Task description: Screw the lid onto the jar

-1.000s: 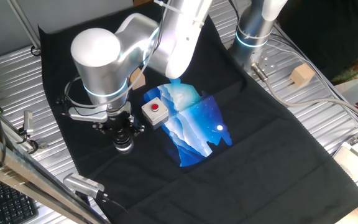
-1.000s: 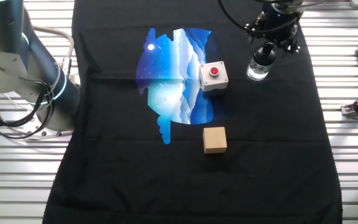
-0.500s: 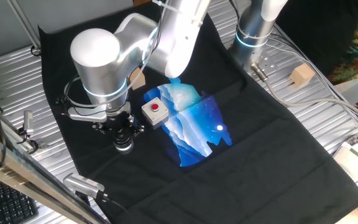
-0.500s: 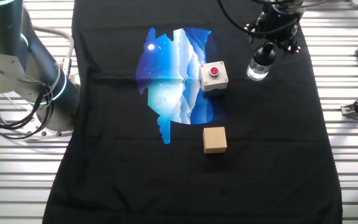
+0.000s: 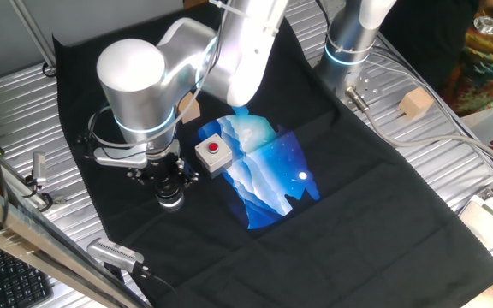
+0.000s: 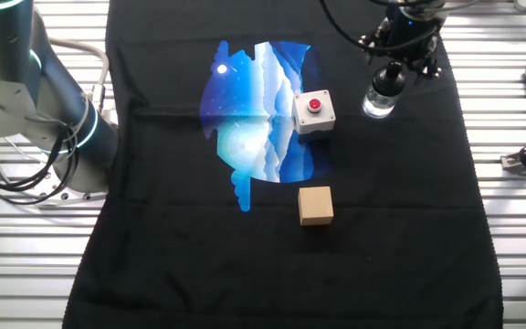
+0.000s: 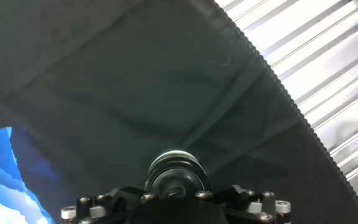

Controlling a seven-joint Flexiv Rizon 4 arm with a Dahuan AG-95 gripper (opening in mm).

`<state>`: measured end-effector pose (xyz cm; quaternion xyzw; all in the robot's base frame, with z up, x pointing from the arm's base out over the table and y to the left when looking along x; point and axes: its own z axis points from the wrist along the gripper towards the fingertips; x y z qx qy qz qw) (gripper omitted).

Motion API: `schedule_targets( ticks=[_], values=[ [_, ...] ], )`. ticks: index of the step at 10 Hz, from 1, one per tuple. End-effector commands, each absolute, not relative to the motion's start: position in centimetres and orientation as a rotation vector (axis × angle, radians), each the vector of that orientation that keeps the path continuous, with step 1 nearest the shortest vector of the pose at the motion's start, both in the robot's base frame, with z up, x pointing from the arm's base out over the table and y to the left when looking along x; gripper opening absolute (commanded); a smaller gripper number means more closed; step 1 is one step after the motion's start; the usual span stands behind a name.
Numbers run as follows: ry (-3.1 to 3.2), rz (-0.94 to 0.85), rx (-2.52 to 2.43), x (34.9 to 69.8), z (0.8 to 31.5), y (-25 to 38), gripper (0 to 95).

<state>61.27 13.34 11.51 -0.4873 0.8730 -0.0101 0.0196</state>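
Jar [image 6: 379, 103] stands upright on the black cloth [image 6: 382, 228] in the upper right of the other fixed view, just right of the white box [image 6: 314, 112] with the red button. It is clear, and nothing can be made out inside it. Directly above it, the tool [image 6: 391, 77] points down with its tip at the jar's top. The lid [image 7: 176, 179] shows in the hand view at the bottom centre, as a dark round cap with a pale rim held in the tool's grip; its lower part is cut off by the tool body. Whether lid and jar are touching cannot be told. In one fixed view the tool [image 5: 169, 192] sits at centre left under the arm's big silver joint, and the jar is barely visible beneath it.

One jar, one lid, one white box and two tan cubes are counted: one cube [image 6: 316, 205] on the cloth, the other [image 5: 416, 103] on the bare metal table [image 5: 418, 162] at upper right.
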Motion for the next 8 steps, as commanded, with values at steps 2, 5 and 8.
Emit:
schedule_targets(
  ticks=[2,5,8],
  values=[
    [2.708,-0.033,-1.524,61.34,11.46,13.31,76.0],
    [2.73,-0.017,-1.531,61.39,11.4,13.32,76.0],
    [2.733,-0.012,-1.521,61.41,11.36,13.29,76.0]
  ],
)
